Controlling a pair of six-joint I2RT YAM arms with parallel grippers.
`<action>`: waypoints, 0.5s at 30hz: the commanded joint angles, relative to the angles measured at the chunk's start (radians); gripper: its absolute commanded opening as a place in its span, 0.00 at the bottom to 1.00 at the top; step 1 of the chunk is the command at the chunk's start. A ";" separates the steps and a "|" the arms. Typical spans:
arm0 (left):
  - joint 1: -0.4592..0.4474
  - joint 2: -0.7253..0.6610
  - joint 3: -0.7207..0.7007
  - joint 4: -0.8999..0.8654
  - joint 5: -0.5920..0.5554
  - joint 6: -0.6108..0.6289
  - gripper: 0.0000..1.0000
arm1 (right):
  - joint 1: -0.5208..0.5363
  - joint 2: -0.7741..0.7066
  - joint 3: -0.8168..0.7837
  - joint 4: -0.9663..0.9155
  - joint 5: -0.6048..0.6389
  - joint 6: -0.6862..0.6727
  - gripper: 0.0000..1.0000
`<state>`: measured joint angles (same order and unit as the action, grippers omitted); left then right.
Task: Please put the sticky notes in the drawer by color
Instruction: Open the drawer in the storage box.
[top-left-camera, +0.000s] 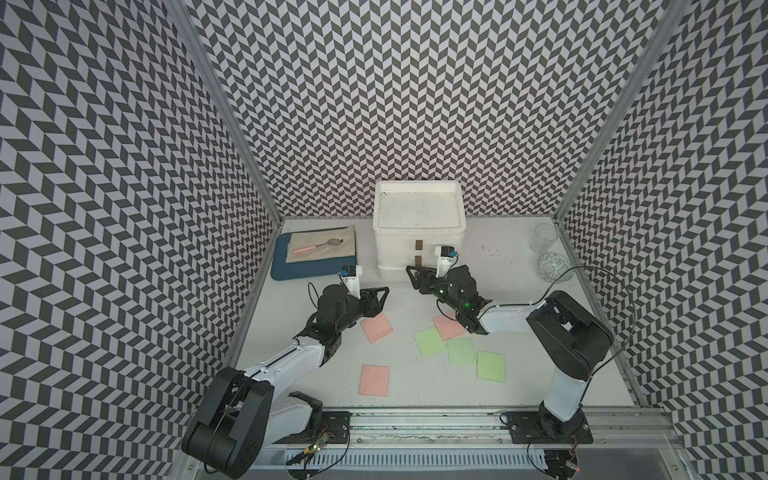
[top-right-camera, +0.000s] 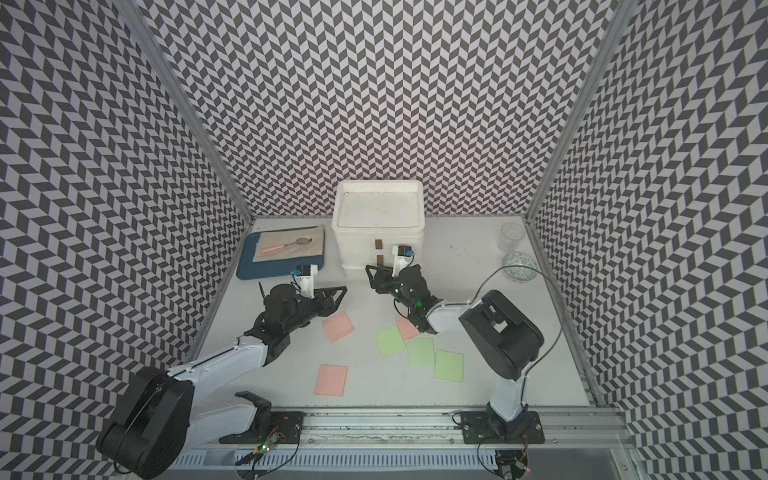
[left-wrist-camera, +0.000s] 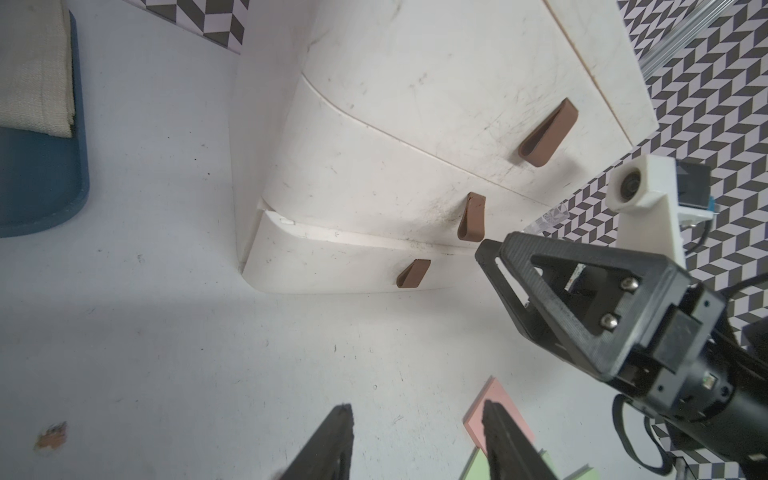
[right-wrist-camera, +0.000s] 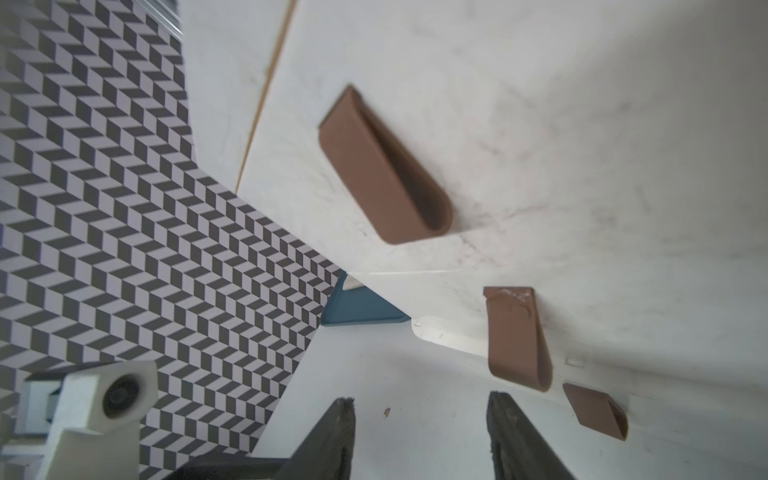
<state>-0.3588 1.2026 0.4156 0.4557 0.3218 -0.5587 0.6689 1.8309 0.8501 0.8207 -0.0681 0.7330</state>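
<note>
Three salmon-pink sticky notes (top-left-camera: 376, 327) (top-left-camera: 375, 380) (top-left-camera: 446, 328) and three light green ones (top-left-camera: 430, 340) (top-left-camera: 461, 351) (top-left-camera: 491, 365) lie flat on the table. The third pink one is partly under my right arm. No blue note shows. The white drawer unit (top-left-camera: 395, 253) stands at the back, with brown handles (left-wrist-camera: 548, 133) (left-wrist-camera: 471, 216) (left-wrist-camera: 413, 273). My right gripper (top-left-camera: 411, 277) (right-wrist-camera: 420, 399) is open and empty, its tips just beside the middle handle (right-wrist-camera: 515, 336). My left gripper (top-left-camera: 385, 291) (left-wrist-camera: 417, 407) is open and empty above bare table in front of the unit's left part.
A blue tray (top-left-camera: 291, 272) with a beige cloth and a pink-handled spoon (top-left-camera: 320, 246) sits at the back left. A clear glass (top-left-camera: 544, 237) and a patterned bowl (top-left-camera: 555, 268) stand at the back right. Chevron-patterned walls close in three sides.
</note>
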 joint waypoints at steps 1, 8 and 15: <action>0.018 0.009 0.011 0.036 0.041 -0.013 0.54 | -0.031 0.034 0.015 0.086 -0.047 0.117 0.54; 0.036 0.005 0.000 0.049 0.060 -0.027 0.54 | -0.046 0.046 -0.010 0.126 -0.042 0.176 0.54; 0.038 0.002 -0.003 0.057 0.069 -0.033 0.54 | -0.046 0.081 0.028 0.115 -0.039 0.181 0.52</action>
<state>-0.3264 1.2045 0.4152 0.4850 0.3725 -0.5892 0.6205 1.8862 0.8494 0.8906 -0.1036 0.9024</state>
